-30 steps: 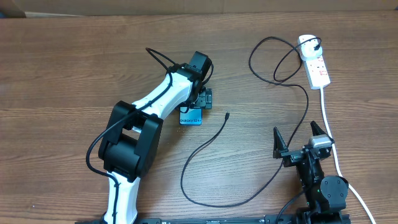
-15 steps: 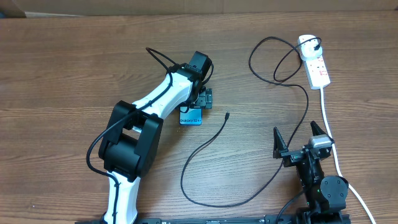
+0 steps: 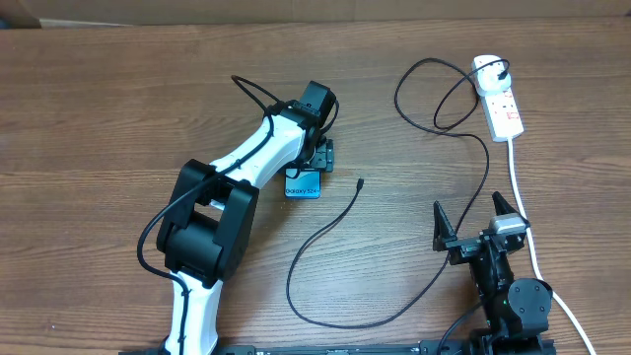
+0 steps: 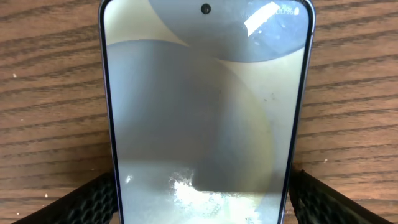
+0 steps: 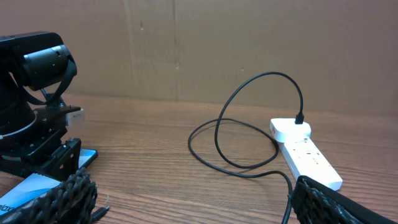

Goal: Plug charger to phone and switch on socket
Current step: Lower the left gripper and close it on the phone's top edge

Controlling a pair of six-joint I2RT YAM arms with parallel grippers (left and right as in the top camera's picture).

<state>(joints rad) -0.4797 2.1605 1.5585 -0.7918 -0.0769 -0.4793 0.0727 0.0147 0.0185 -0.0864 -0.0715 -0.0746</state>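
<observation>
Brown wood-grain table (image 3: 99,99), cardboard wall behind, and only the left gripper's fingers have stirred on it across the last second: both arms sit exactly where they were, and the cable hasn't shifted.

Far left, the left gripper (image 3: 317,158) is down over the top end of the phone (image 3: 303,184), which lies flat on the wood with its blue screen up. In the wrist view its mesh pads (image 4: 93,202) bracket the phone (image 4: 205,112), one tight against each long edge. That reads as a grip at phone width, though how hard it bites I can't tell.

Moving right, the charger (image 3: 325,229) loops across the table. Its small connector (image 3: 361,182) lies loose near the phone's right side, not touching it.

Next, the right gripper (image 3: 468,209) is parked above the table and spread wide, holding nothing.

Far right, the socket (image 3: 500,99) has the charger's plug seated in its top end, and a white cord (image 3: 523,197) trails down. The switch position is too small to read.

So it's a hold, not progress: the phone looks pinned, while the connector and the switch are both untouched.
</observation>
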